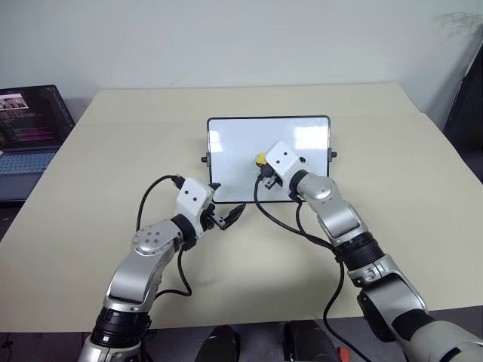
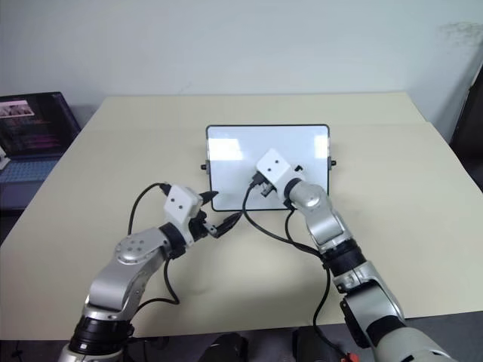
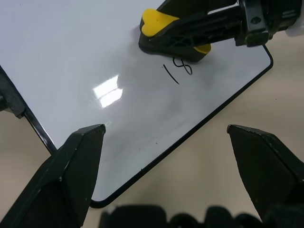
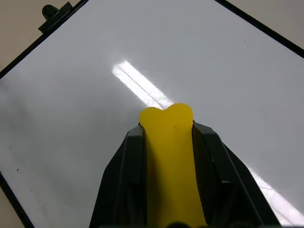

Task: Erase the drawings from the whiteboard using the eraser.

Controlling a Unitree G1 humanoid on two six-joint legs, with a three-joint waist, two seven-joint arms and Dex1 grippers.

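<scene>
The whiteboard (image 1: 234,143) lies on the table in front of me, with its black frame and side knobs. My right gripper (image 4: 168,128) is shut on the yellow eraser (image 4: 168,161) and holds its dark underside against the board's middle (image 1: 260,159). In the left wrist view a handwritten "18" of the drawings (image 3: 178,69) shows just beside the eraser (image 3: 159,23), with faint grey smudges around it. My left gripper (image 1: 230,216) is open at the board's near left corner, its fingers (image 3: 80,161) spread on either side of that corner without touching it.
The beige table (image 1: 151,136) has free room on all sides of the board. An open laptop (image 1: 30,128) stands at the far left, off the table's edge. Black cables (image 1: 279,222) loop from both wrists over the table near the board's front edge.
</scene>
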